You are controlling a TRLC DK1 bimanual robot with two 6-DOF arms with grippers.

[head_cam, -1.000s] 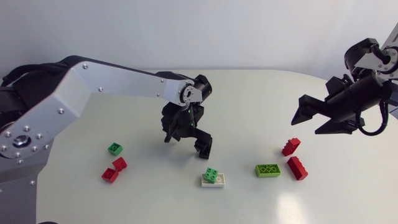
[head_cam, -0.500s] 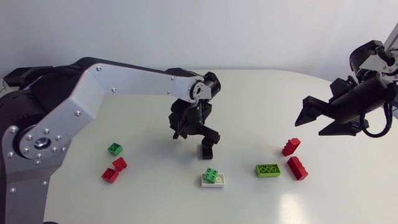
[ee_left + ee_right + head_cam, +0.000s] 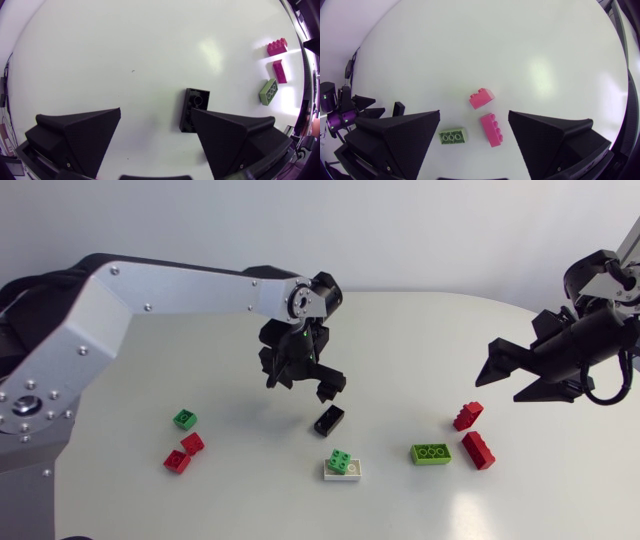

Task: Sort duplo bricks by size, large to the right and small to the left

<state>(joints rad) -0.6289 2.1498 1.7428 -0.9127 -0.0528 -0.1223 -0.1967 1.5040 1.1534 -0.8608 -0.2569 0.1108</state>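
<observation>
Down on the table [image 3: 400, 330] lies the black brick [image 3: 329, 420], directly beneath the left gripper [image 3: 302, 383], whose fingers stand wide apart, gripping nothing. Well right of that brick, the right gripper [image 3: 497, 385] hovers, equally spread and empty.

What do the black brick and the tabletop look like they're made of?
Black brick: probably moulded plastic with a dull sheen; its hollow underside with a round tube shows. Tabletop: smooth, white and glossy, with soft glare patches; laminate or painted, can't tell.

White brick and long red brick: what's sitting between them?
The lime green brick lies between the white brick and the long red brick; the head view shows it.
</observation>
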